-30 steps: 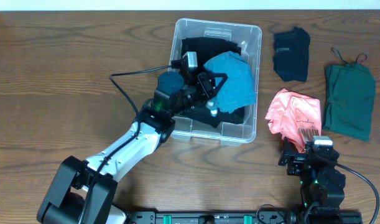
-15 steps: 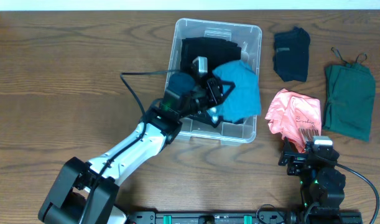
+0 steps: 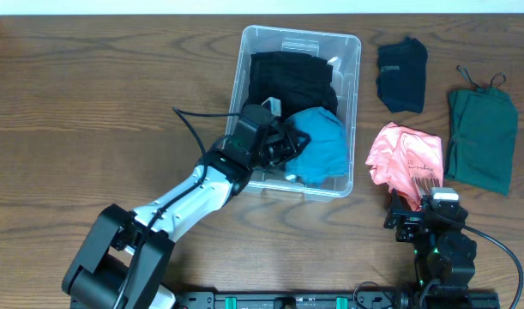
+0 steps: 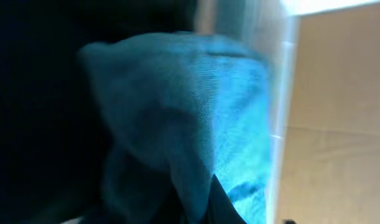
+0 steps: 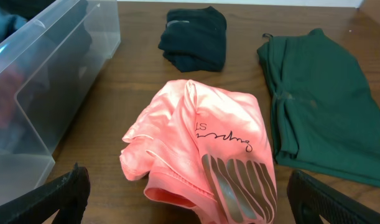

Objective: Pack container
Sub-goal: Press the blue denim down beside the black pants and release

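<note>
A crumpled teal garment (image 3: 322,148) is held down for packing in the large clear plastic container (image 3: 306,184), at the table's (image 3: 90,103) far centre, by the left gripper (image 3: 289,148), grip undeterminable; the right gripper (image 5: 186,186) is parked wide open.

**Wooden bench with a bin and three garments**

The brown wood-grain bench (image 3: 90,86) carries a clear plastic container (image 3: 351,51) near its middle. To the right lie a folded black garment (image 3: 402,75), a crumpled pink shirt (image 3: 405,157), and a dark green top (image 3: 482,137) just beside the shirt.
</note>
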You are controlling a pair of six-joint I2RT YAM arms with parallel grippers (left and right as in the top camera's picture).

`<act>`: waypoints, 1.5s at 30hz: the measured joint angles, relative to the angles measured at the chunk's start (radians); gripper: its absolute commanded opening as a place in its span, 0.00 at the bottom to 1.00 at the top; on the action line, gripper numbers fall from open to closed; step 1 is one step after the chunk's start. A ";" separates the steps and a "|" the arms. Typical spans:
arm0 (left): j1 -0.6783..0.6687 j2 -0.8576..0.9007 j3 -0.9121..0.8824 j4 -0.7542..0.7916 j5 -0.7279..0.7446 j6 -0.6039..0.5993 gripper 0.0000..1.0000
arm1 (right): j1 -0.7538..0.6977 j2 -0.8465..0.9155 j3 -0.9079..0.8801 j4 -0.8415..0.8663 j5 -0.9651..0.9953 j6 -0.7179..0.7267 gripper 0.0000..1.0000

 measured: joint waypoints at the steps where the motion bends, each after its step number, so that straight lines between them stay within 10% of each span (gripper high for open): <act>1: 0.008 0.000 0.000 -0.026 -0.011 0.000 0.06 | 0.000 0.000 0.000 0.000 0.000 0.000 0.99; 7: 0.020 0.000 0.000 -0.075 -0.059 0.019 0.17 | 0.000 0.000 0.000 0.000 0.000 0.000 0.99; 15: 0.021 0.000 0.000 -0.027 -0.040 0.017 0.78 | 0.000 0.000 0.000 -0.001 0.000 0.000 0.99; 22: 0.022 -0.008 0.001 -0.009 0.008 0.024 0.90 | 0.000 0.000 0.000 0.000 0.000 0.000 0.99; 35: 0.031 -0.187 0.168 -0.413 -0.211 0.355 0.92 | 0.000 0.000 0.000 0.000 0.000 0.000 0.99; 45: -0.022 -0.146 0.208 -0.354 -0.322 0.660 0.59 | 0.000 0.000 0.000 0.000 0.000 0.000 0.99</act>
